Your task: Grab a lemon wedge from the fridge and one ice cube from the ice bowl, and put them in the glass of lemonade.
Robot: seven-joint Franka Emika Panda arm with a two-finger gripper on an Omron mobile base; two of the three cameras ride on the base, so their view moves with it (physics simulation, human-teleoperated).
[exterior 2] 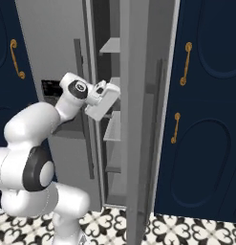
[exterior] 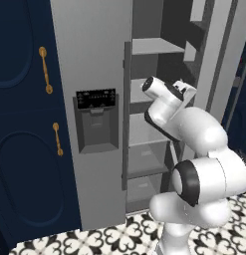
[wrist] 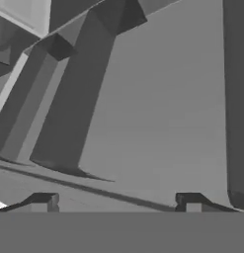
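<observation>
The grey fridge (exterior: 89,64) stands with its left door shut and its black dispenser panel (exterior: 97,119) facing me. Its right compartment is open and shows several bare grey shelves (exterior: 149,47). My arm reaches into that opening at mid height, with the hand (exterior 2: 102,99) just inside the door line. In the hand view my gripper (wrist: 118,202) is open: its dark fingertips (wrist: 44,201) stand wide apart with nothing between them, facing grey shelf and wall surfaces. The lemon wedge, the ice bowl and the glass of lemonade are out of view.
The open fridge door (exterior 2: 143,119) stands edge-on just right of the hand, with its dark bar handle (exterior 2: 158,119). Navy cabinets with brass handles flank the fridge (exterior: 20,124) (exterior 2: 205,119). Patterned tile floor (exterior: 94,239) lies below.
</observation>
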